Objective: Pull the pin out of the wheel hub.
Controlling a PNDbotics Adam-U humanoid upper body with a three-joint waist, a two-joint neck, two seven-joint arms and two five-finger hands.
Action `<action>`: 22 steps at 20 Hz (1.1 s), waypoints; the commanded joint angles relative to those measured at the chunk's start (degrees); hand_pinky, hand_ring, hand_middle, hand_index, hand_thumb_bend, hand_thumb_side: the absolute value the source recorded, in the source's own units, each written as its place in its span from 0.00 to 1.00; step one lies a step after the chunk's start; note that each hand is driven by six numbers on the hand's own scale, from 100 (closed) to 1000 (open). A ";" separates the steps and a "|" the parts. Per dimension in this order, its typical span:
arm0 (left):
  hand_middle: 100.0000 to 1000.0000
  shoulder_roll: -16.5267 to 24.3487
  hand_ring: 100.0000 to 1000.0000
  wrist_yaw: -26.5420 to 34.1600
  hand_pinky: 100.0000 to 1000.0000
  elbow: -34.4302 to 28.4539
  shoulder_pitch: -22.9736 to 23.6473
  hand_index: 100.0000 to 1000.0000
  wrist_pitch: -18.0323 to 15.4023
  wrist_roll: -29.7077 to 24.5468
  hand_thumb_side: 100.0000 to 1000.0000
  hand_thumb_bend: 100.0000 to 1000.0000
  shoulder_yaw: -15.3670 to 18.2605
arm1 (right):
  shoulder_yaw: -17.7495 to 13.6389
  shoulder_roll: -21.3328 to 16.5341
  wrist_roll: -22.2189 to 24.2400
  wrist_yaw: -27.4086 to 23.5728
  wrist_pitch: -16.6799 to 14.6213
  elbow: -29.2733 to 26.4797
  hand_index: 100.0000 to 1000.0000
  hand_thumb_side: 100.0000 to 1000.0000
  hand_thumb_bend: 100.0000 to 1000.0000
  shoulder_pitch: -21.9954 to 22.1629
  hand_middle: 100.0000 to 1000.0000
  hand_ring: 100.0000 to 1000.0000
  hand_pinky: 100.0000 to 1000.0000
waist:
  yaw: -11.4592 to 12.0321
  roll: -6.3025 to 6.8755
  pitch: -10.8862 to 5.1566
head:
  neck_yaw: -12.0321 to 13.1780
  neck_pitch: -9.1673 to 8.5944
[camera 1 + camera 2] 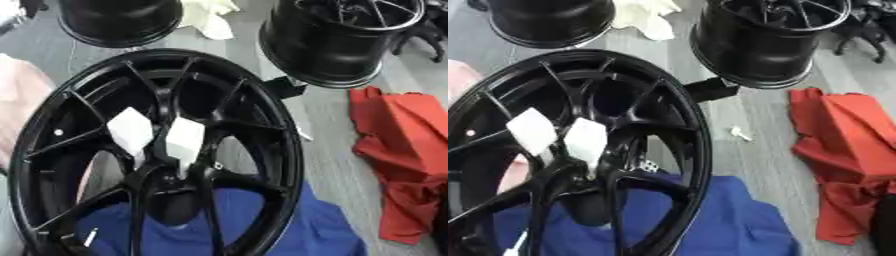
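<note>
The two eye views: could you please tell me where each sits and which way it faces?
Left eye view: in the robot's head, looking down at the black wheel over a blue cloth; no robot hand shows.
Right eye view: beside it, facing the same way, the wheel further left; no robot hand shows.
Shared: the wheel, the red cloth, two black rims behind.

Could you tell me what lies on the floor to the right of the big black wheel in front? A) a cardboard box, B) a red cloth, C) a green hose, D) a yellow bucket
B: a crumpled red cloth lies on the grey floor to the right of the big black wheel, while the blue cloth sits under the wheel's lower part.
</note>
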 commanded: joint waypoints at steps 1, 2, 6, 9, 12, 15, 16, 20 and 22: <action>0.73 2.61 0.74 -1.91 0.79 -1.32 -2.14 0.85 0.04 -6.94 0.34 0.00 -0.61 | -0.40 -3.06 0.29 0.08 -0.17 -0.07 0.53 0.19 0.00 -0.19 0.29 0.25 0.28 | 0.20 0.38 -0.74 | -0.39 0.10; 0.76 2.73 0.77 -2.42 0.81 -1.82 -2.61 0.86 -0.07 -8.73 0.33 0.00 -0.99 | -0.39 -3.12 0.33 0.10 -0.18 -0.04 0.53 0.20 0.00 -0.17 0.29 0.25 0.28 | 0.30 0.46 -0.75 | -0.46 0.17; 0.81 3.09 0.82 -5.23 0.85 -4.21 -3.94 0.87 -1.13 -12.91 0.36 0.00 -2.86 | -0.31 -3.25 0.51 0.10 -0.14 0.09 0.53 0.20 0.00 -0.17 0.29 0.25 0.28 | 0.58 0.62 -0.81 | -0.67 0.19; 0.78 2.90 0.81 -7.09 0.85 -5.27 -4.72 0.87 -2.07 -13.23 0.32 0.00 -5.00 | -0.11 -3.28 0.74 0.11 -0.14 0.21 0.53 0.20 0.00 -0.25 0.29 0.25 0.28 | 0.44 0.59 -0.90 | -0.80 -0.12; 0.76 2.03 0.79 -7.96 0.83 -5.41 -6.25 0.86 -2.97 -13.27 0.30 0.00 -7.00 | -0.01 -3.15 0.92 0.08 -0.13 0.34 0.53 0.20 0.00 -0.28 0.29 0.25 0.28 | 0.33 0.58 -0.98 | -0.98 -0.47; 0.77 1.65 0.79 -8.65 0.83 -5.42 -7.23 0.87 -3.74 -13.28 0.31 0.01 -9.52 | 0.11 -3.08 1.14 0.00 -0.08 0.39 0.53 0.20 0.00 -0.45 0.29 0.25 0.28 | 0.19 0.66 -0.95 | -0.99 -0.81; 0.77 1.67 0.80 -9.11 0.84 -5.42 -7.33 0.88 -3.96 -13.28 0.32 0.02 -10.38 | 0.13 -3.09 1.19 -0.01 -0.08 0.40 0.53 0.20 0.00 -0.51 0.29 0.25 0.28 | 0.11 0.71 -0.92 | -0.98 -0.90; 0.77 1.58 0.80 -10.57 0.84 -5.42 -7.65 0.90 -4.40 -13.28 0.32 0.11 -12.93 | 0.19 -3.05 1.35 -0.08 -0.03 0.52 0.53 0.21 0.00 -0.65 0.29 0.25 0.28 | -0.08 0.89 -0.77 | -1.01 -1.06; 0.76 1.53 0.80 -11.84 0.84 -5.33 -7.82 0.92 -4.44 -13.28 0.38 0.17 -14.57 | 0.27 -2.99 1.50 -0.13 0.02 0.51 0.53 0.21 0.00 -0.86 0.29 0.25 0.28 | -0.21 0.99 -0.69 | -0.93 -1.15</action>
